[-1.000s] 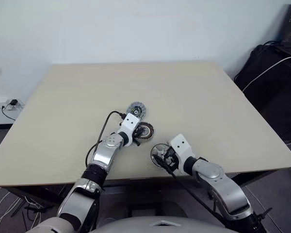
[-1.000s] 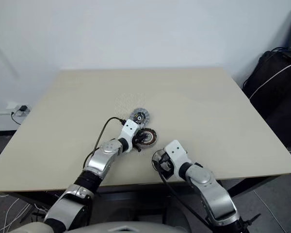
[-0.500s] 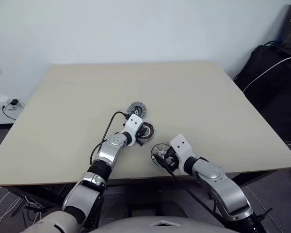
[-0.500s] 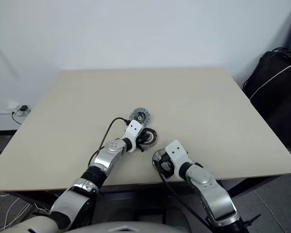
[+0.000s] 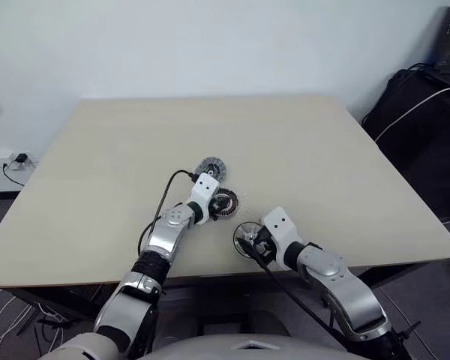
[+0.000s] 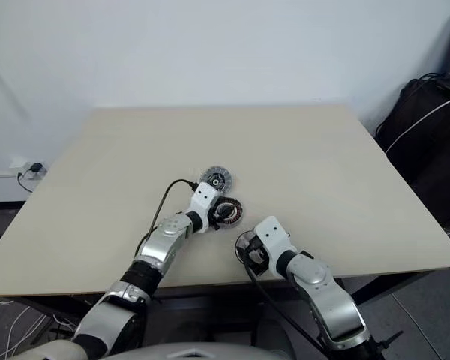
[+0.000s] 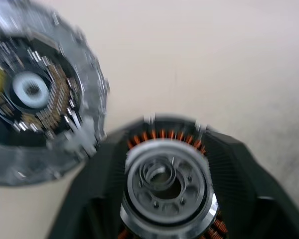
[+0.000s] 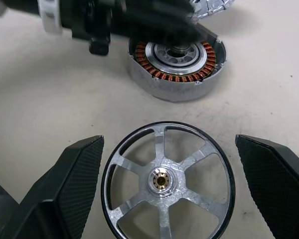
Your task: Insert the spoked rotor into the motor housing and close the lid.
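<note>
The spoked rotor (image 8: 167, 181) lies between the spread right gripper (image 8: 174, 194); left gripper's (image 5: 217, 204) fingers seemingly parted.

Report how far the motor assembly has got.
Nothing is assembled yet. The spoked rotor lies flat on the table between the open right gripper fingers, ungrasped. The left gripper is at the motor housing. The lid lies apart. Inserting and closing remain.

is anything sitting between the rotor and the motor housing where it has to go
Bare table lies between the spoked rotor and the motor housing, but the left claw reaches over the housing's centre.
</note>
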### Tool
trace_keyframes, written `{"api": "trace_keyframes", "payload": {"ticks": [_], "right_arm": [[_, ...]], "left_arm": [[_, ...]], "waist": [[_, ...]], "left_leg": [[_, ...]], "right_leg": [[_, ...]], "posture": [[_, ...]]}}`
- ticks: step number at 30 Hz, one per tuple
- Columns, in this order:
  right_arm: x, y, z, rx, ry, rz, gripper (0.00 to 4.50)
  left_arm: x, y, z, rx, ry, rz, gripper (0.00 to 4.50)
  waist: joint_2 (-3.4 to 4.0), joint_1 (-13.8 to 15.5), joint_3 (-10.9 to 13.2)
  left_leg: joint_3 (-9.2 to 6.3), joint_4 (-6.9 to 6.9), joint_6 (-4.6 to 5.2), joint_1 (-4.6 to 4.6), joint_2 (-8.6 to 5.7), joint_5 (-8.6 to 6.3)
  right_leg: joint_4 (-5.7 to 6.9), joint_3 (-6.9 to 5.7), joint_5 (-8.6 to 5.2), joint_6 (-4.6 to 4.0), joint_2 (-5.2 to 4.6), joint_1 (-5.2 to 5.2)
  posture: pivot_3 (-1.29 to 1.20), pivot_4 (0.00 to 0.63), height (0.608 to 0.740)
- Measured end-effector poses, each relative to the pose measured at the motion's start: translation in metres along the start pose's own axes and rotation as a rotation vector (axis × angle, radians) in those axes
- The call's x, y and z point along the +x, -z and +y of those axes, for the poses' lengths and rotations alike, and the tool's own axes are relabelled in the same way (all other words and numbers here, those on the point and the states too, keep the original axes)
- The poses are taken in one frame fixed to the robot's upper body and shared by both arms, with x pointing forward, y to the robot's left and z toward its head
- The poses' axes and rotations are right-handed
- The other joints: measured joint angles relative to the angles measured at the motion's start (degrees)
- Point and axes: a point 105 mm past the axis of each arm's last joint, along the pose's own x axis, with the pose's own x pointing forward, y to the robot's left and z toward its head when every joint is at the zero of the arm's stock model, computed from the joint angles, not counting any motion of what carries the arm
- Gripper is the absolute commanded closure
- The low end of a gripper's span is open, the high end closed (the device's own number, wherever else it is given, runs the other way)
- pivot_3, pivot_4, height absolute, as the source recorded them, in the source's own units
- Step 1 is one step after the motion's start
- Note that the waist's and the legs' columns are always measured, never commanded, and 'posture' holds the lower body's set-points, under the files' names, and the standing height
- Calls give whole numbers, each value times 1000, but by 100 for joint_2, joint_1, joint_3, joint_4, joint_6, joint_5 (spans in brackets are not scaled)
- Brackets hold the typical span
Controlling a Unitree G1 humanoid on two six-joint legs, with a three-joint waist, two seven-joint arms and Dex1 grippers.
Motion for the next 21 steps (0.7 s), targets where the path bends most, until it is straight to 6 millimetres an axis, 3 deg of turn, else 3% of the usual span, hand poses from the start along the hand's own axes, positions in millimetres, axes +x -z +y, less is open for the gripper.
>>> {"api": "trace_keyframes", "payload": {"ticks": [4,12,15,21], "right_arm": [[0,0,1,-1,-5,-1,0],[4,-7,4,16,-2,-37,0],[11,-11,0,41,31,-52,624],[35,-21,-19,14,95,-19,2594]], "left_arm": [[-15,-2,6,-6,-29,-20,4481],[-54,9,5,-35,-94,-31,4481],[-71,24,0,-53,-114,-8,4500],[-93,49,-12,-58,-165,21,4500]], "waist": [[2,-1,-2],[8,2,-8],[13,-12,-12],[12,6,-13]], "left_leg": [[0,1,-1,0,0,1],[0,1,-1,2,1,1],[3,1,-1,7,1,1],[5,1,22,15,0,5]], "right_leg": [[1,0,0,0,1,0],[3,3,0,-1,2,0],[3,5,1,-1,2,3],[2,4,15,-2,1,9]], "posture": [[0,0,740],[0,0,740],[0,0,740],[0,0,740]]}}
